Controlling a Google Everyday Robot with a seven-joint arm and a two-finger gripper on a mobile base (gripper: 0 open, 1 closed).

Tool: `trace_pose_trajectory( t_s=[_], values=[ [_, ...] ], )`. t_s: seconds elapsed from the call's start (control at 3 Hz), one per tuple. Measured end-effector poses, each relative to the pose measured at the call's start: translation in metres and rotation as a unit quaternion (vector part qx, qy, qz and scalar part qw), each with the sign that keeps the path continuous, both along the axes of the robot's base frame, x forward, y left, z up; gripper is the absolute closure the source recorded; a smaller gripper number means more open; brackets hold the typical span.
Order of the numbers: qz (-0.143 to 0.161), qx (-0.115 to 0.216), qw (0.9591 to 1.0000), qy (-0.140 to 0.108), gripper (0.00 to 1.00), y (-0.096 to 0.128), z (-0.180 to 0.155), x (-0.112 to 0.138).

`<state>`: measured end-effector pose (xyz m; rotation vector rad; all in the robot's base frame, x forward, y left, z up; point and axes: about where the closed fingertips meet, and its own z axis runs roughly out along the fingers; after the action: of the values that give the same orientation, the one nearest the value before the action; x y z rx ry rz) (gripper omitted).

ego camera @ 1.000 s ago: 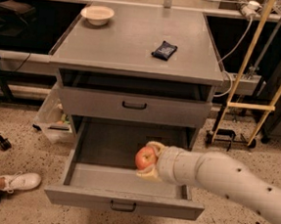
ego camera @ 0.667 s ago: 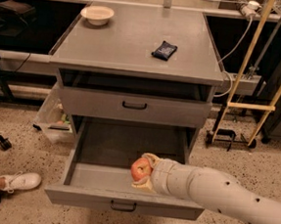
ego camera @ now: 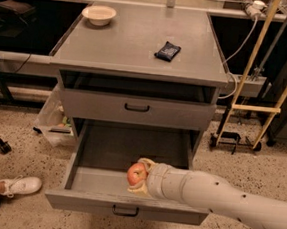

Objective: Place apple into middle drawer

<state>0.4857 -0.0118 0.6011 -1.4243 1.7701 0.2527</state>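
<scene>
The claw point(ego camera: 139, 177), closed around the round red-orange apple point(ego camera: 136, 173), hung inside the open grey metal middle drawer point(ego camera: 107, 151), near its front wall; released there, the apple might have rolled or bounced over that low edge

Speckled floor point(ego camera: 244, 170), grey cabinet point(ego camera: 134, 48).

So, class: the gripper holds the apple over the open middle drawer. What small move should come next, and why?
Probably lower the gripper slightly towards the middle drawer floor before letting go. It is shut on the apple, over the open drawer near its front wall; whether the apple touches the floor cannot be told.
</scene>
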Motion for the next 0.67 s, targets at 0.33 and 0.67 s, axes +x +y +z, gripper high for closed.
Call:
trace_pose_trajectory(
  t_s=[0.33,0.67],
  values=[
    [0.017,0.025,0.9996,0.003,1.0,0.049,-0.033,0.021],
    [0.026,0.044,0.9987,0.003,1.0,0.095,-0.056,0.041]
  ],
)
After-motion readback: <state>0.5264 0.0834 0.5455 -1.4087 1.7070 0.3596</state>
